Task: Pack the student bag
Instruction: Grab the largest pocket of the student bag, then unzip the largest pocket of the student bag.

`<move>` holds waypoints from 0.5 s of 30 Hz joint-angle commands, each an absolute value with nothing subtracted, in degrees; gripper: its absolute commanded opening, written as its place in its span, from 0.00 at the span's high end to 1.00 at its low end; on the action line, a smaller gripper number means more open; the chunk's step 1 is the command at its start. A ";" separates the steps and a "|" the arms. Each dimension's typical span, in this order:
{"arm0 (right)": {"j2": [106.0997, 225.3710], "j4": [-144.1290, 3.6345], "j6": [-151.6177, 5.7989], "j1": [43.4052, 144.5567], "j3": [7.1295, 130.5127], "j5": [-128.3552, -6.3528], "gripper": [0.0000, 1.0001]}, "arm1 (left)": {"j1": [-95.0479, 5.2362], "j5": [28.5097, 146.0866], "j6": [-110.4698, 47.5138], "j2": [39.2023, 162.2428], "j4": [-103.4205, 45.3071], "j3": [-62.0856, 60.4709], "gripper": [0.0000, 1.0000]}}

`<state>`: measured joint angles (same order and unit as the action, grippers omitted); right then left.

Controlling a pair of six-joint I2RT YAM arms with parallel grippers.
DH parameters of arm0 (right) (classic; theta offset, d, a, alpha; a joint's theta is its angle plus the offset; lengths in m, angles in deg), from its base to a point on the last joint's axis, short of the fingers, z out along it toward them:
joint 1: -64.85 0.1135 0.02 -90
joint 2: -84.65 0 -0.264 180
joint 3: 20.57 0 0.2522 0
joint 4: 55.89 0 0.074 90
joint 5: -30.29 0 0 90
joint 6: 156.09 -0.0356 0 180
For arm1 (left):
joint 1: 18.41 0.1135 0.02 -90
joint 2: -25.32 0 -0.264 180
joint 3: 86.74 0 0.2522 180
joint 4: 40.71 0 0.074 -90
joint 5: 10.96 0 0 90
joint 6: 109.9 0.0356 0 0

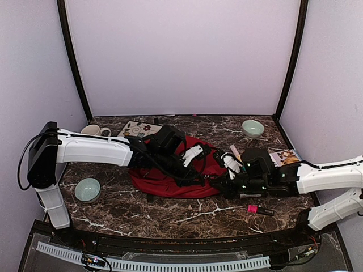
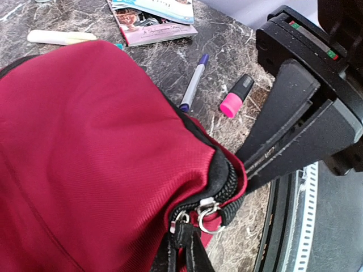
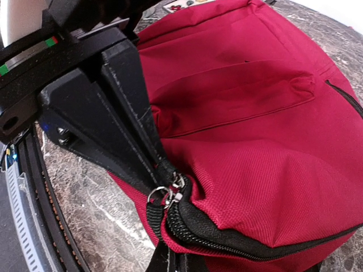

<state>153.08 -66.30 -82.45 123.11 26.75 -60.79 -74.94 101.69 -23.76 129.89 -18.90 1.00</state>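
The student bag (image 1: 170,177) is a dark-red fabric backpack lying in the middle of the table. In the left wrist view its black zipper (image 2: 227,187) runs round the near corner. My left gripper (image 2: 182,249) is shut on a black zip pull there, next to a metal ring (image 2: 211,222). My right gripper (image 3: 170,262) comes from the opposite side and is shut on the black tab (image 3: 153,218) at the same corner. The two sets of fingers nearly touch at the bag's right end, left gripper (image 1: 211,170) and right gripper (image 1: 222,180).
A purple pen (image 2: 193,85), a pink highlighter (image 2: 235,96), a cream marker (image 2: 59,37) and a booklet (image 2: 153,22) lie right of the bag. The pink highlighter (image 1: 260,210) lies near the front. Green bowls (image 1: 88,190) (image 1: 252,128) and a mug (image 1: 93,130) stand around.
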 commanded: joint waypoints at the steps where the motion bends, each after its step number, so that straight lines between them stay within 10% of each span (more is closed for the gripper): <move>1: 151.52 -67.31 -82.24 123.74 30.49 -68.45 1.00 | -74.74 96.71 -20.21 125.59 -16.35 0.40 1.00; 15: 158.48 -70.14 -85.11 122.78 34.24 -75.11 1.00 | -74.83 95.20 -19.13 121.45 -14.56 -3.91 1.00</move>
